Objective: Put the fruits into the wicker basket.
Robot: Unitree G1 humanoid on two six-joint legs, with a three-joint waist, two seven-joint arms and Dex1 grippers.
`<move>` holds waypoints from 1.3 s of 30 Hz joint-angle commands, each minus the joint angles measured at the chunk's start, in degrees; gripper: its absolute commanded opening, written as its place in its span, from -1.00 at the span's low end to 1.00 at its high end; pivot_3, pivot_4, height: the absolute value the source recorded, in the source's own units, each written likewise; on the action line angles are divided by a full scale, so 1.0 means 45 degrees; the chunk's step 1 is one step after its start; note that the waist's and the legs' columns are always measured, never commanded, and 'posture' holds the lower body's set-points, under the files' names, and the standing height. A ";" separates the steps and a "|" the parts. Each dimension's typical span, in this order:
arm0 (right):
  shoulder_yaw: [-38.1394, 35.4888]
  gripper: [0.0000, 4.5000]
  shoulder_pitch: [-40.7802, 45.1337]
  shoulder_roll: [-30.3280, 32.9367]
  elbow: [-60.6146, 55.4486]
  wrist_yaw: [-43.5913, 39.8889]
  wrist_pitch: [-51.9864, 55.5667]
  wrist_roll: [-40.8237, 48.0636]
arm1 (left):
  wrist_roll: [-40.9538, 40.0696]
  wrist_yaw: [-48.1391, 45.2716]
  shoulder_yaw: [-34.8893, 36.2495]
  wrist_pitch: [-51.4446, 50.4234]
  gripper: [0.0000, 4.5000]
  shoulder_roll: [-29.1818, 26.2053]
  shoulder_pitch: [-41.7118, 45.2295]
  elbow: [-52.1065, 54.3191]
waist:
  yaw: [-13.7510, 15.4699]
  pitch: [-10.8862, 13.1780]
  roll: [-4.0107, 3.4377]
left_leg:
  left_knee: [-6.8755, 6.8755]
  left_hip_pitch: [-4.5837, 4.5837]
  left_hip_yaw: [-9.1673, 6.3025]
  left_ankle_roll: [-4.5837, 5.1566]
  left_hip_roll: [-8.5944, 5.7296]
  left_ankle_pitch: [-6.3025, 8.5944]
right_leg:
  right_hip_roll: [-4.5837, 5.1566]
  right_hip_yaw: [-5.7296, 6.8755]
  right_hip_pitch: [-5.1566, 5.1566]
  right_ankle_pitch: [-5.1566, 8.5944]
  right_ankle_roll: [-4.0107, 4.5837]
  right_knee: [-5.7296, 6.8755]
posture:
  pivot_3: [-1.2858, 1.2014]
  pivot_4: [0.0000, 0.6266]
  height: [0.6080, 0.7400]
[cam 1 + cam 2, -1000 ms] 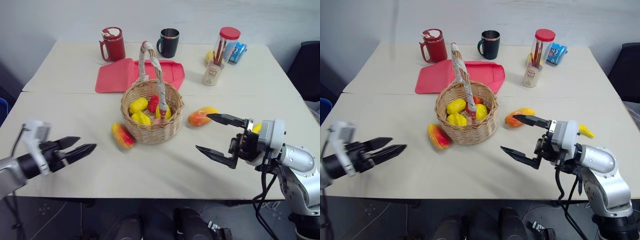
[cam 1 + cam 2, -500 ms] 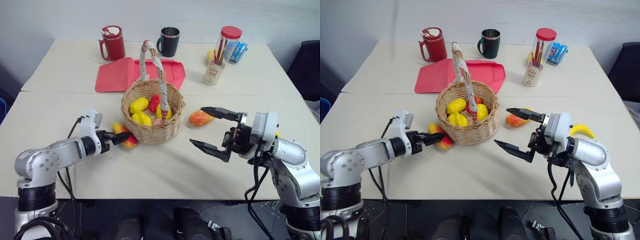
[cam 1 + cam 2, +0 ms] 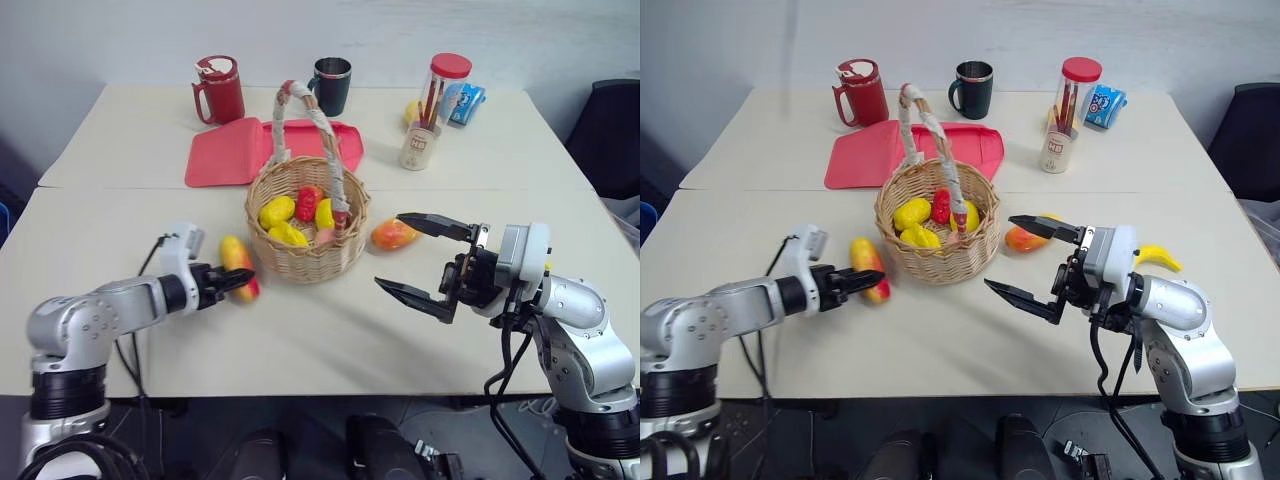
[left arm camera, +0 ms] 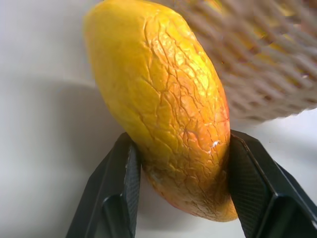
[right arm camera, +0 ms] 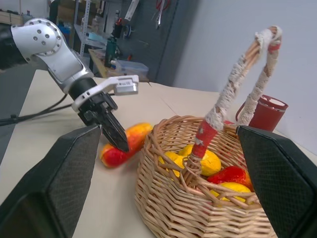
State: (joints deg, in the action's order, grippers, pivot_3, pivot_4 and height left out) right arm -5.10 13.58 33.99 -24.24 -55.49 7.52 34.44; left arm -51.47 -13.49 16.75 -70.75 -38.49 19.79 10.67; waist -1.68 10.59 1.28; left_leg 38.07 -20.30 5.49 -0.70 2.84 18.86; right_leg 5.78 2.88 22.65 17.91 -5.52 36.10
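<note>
Left wrist view first: our left claw [image 4: 181, 198] is clamped on a mango [image 4: 163, 104], one black finger [image 4: 111, 198] pressed to each flank, woven wicker just behind it. From the head cameras, that mango [image 3: 238, 266] sits at the basket's eight o'clock, just beside the wall. We cannot tell whether it touches the weave or is clear of the surface.

The wicker basket [image 3: 345, 245] stands mid-surface, its tall wrapped handle [image 3: 312, 110] arching over the mouth; yellow and red fruit pieces [image 3: 297, 212] already lie inside.

Our right claw [image 3: 425, 262] hangs spread wide at the basket's four o'clock, gripping nothing. A second mango [image 3: 394, 234] lies at the basket's three o'clock, just past the claw's upper finger. A banana [image 3: 1156, 258] shows behind the right wrist, toward the surface's right edge.

At twelve o'clock a red tray [image 3: 225, 150] meets the basket's back rim, with two mugs [image 3: 222, 88] [image 3: 331, 84] and a jar [image 3: 440, 90] further on. The near strip of the surface [image 3: 300, 340] between our two arms lies bare to the front edge.
</note>
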 commanded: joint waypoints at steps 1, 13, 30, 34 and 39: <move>-0.0242 1.00 0.0174 0.0007 -0.0103 -0.0016 -0.0188 0.0097 | 0.0394 -0.2147 0.1729 0.2065 -0.10 -0.1132 -0.1242 0.0968 | -0.0033 0.0000 0.0000 | -0.0002 -0.0005 0.0001 -0.0002 0.0002 0.0001 | 0.0004 -0.0004 0.0005 0.0001 0.0001 -0.0003 | 0.03 -0.52 1.00; -0.1565 1.00 0.0028 -0.0275 0.0547 0.1424 0.0231 0.0420 | 0.3771 -0.7098 -0.1936 0.7840 -0.10 -0.0999 0.3248 -0.0309 | 0.0676 0.0005 -0.0010 | 0.0019 -0.0208 -0.0031 0.0120 -0.0198 -0.0046 | 0.0102 0.0090 0.0136 -0.0046 -0.0073 -0.0030 | 0.03 -0.52 1.00; -0.3914 1.00 -0.2947 -0.0149 0.0018 0.2219 -0.0626 0.0161 | 0.4619 -0.8690 -0.2156 0.9287 0.99 0.0770 0.6098 -0.4611 | 0.0353 0.0011 -0.0001 | 0.0054 -0.0300 0.0044 0.0236 -0.0237 -0.0080 | 0.0141 0.0057 0.0195 -0.0129 -0.0206 -0.0048 | 0.03 -0.52 1.00; -0.5204 1.00 -0.3999 0.0250 0.0322 0.1871 -0.0433 0.0424 | 0.4586 -1.0700 -0.1320 1.0948 0.99 -0.0198 0.4374 -0.4198 | 0.0337 0.0010 -0.0002 | 0.0053 -0.0235 0.0058 0.0238 -0.0238 -0.0083 | 0.0147 0.0035 0.0158 -0.0130 -0.0207 -0.0053 | 0.03 -0.52 1.00; -0.6805 1.00 -0.6694 -0.0108 0.0554 0.1311 -0.1039 0.0207 | 0.5273 -1.2222 0.0100 1.4343 0.99 -0.1607 0.1913 -0.4753 | 0.0361 0.0010 -0.0002 | 0.0017 -0.0226 0.0053 0.0230 -0.0227 -0.0086 | 0.0146 0.0037 0.0163 -0.0118 -0.0184 -0.0057 | 0.03 -0.52 1.00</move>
State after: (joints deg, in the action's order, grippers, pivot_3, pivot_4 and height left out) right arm -32.27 -14.92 34.19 -21.80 -48.83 5.17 35.22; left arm -27.86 -66.78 12.97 -11.72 -44.15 28.90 -10.25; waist -0.06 10.64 1.27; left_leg 38.14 -21.33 5.73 0.37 1.81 18.50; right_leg 6.47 3.05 23.37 17.38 -6.35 35.80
